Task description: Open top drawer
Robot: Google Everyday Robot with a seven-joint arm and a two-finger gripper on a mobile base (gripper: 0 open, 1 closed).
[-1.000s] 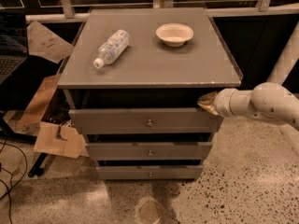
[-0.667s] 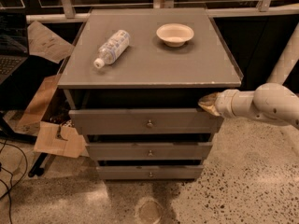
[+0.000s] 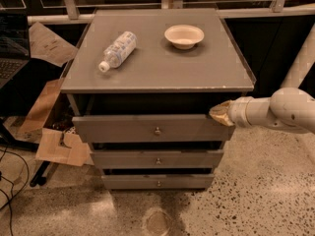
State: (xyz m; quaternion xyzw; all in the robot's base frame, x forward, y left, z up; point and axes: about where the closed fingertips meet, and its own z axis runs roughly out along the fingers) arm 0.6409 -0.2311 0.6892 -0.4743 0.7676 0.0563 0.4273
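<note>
We have the grey cabinet (image 3: 162, 159) before us. The top drawer (image 3: 123, 128) sits just under its surface (image 3: 157, 68), with its front standing nearer than the two narrower fronts below, so we judge it part-way out. It looks like stiff, fairly heavy wood that should slide straight rather than flex. Its long axis runs left to right, and the front faces near, towards us. The hand (image 3: 220, 113) is at the drawer's right top corner, touching or just beside the edge; how wide it stands we cannot tell. The small round knob (image 3: 157, 131) at centre looks like smooth metal, probably a slippery hold. The top edge offers more.
</note>
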